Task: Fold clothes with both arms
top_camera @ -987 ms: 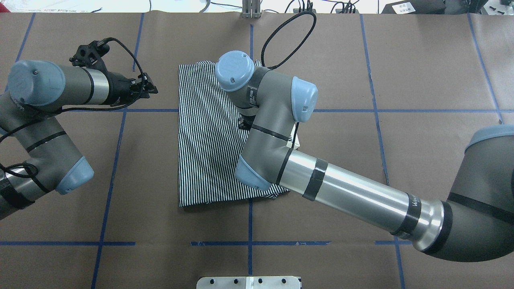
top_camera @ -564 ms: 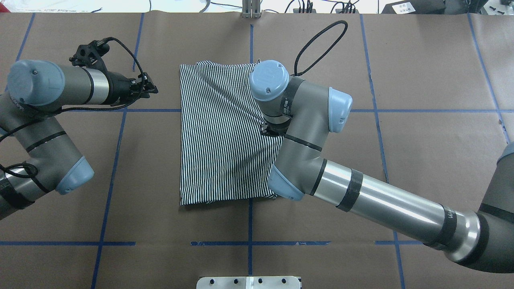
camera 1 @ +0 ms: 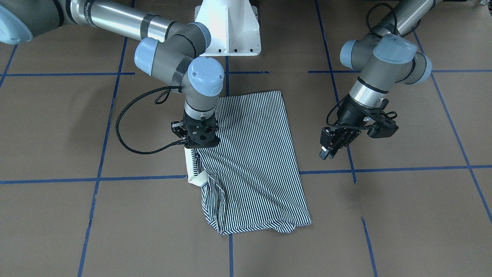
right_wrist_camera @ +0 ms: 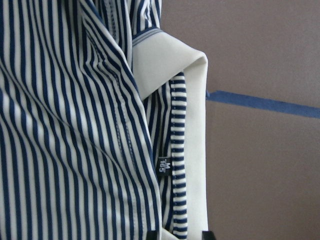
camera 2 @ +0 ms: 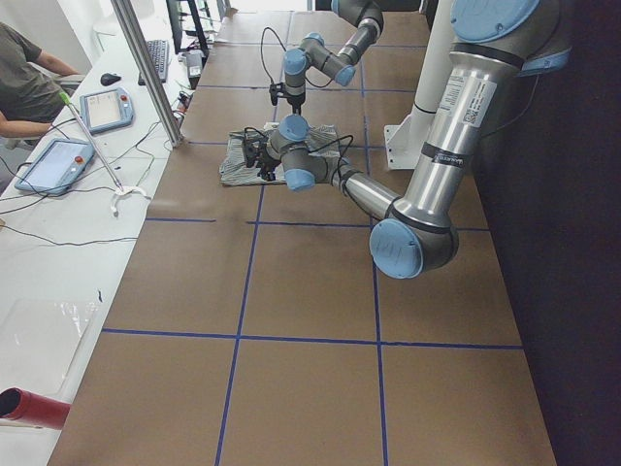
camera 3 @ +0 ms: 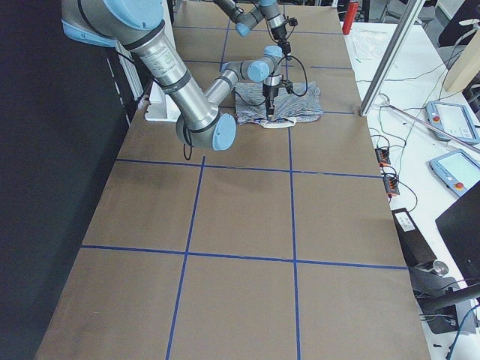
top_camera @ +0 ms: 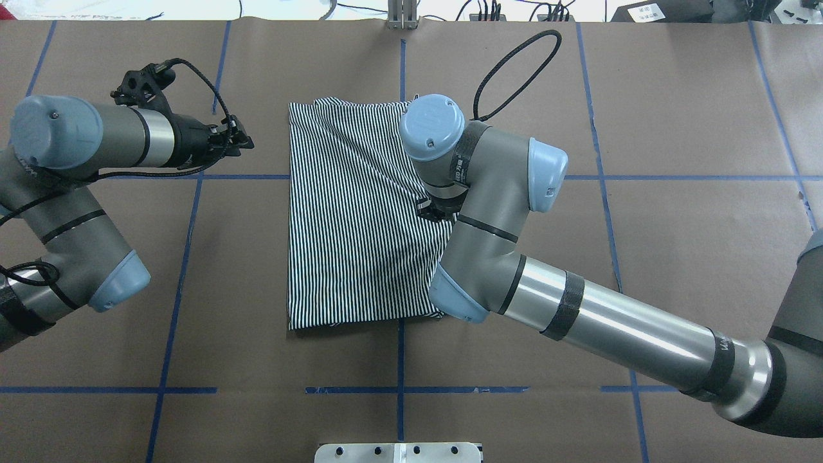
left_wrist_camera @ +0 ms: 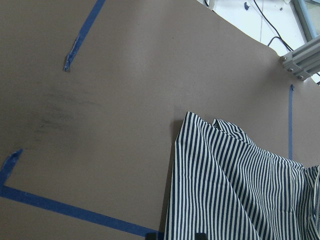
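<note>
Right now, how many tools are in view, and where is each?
2. The right tool is down at the cream collar of the striped shirt. The left tool hangs beside the shirt, apart from it, above the brown table.

Cloth shirt (top_camera: 353, 225) lies on seemingly matt paper (top_camera: 675, 96).

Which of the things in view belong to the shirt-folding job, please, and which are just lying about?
Job: striped polo shirt; right gripper; left gripper.
Lying about: white pedestal base; blue-edged tablet on the side bench; red object.
</note>
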